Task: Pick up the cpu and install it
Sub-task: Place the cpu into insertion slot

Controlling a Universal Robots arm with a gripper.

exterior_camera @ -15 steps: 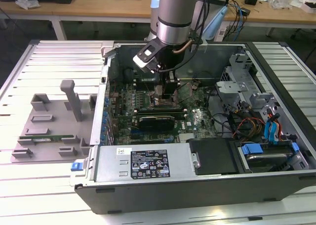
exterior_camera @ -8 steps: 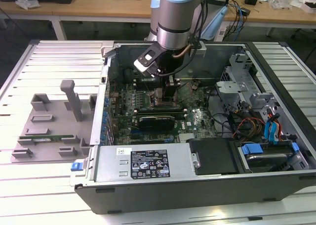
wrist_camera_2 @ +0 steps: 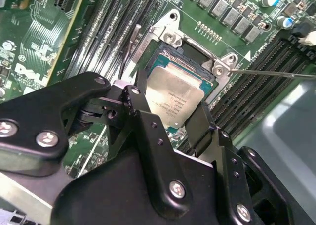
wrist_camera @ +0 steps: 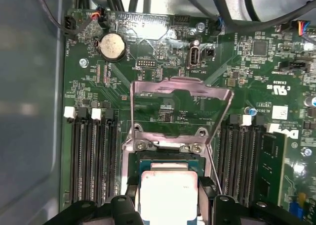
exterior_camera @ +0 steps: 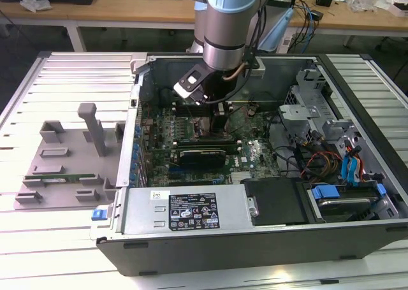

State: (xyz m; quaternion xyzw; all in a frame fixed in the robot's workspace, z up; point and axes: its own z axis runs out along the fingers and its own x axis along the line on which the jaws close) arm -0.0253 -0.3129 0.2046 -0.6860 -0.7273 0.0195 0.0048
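you've got the arm reaching down into the open computer case (exterior_camera: 255, 245), with the gripper (exterior_camera: 213, 108) low over the far part of the motherboard (exterior_camera: 248, 153). in both wrist views the jaws are clenched on the cpu (wrist_camera_2: 180, 94) (wrist_camera: 168, 190): one black finger (wrist_camera_2: 140, 104) presses on one edge of the silver lid and the other finger (wrist_camera_2: 200, 126) on the opposite edge. the gripper (wrist_camera_2: 170, 111) (wrist_camera: 169, 198) holds the chip flat, right over the socket (wrist_camera_2: 163, 61) (wrist_camera: 148, 161), and the chip's green edge shows just past the lid's far side. you cannot tell whether the chip is seated or just above the contacts. the metal load plate (wrist_camera: 177, 88) stands hinged up and open on the far side of the socket, and a thin lever rod (wrist_camera_2: 271, 72) sticks out beside it. black memory slots (wrist_camera: 91, 156) run along both sides of the socket, and a green memory stick (wrist_camera: 274, 165) sits in one of them. a coin battery (wrist_camera: 110, 47) lies farther up the board. outside the case, on the exterior view's left, a grey tray with posts (exterior_camera: 70, 156) rests on the table (exterior_camera: 64, 239).
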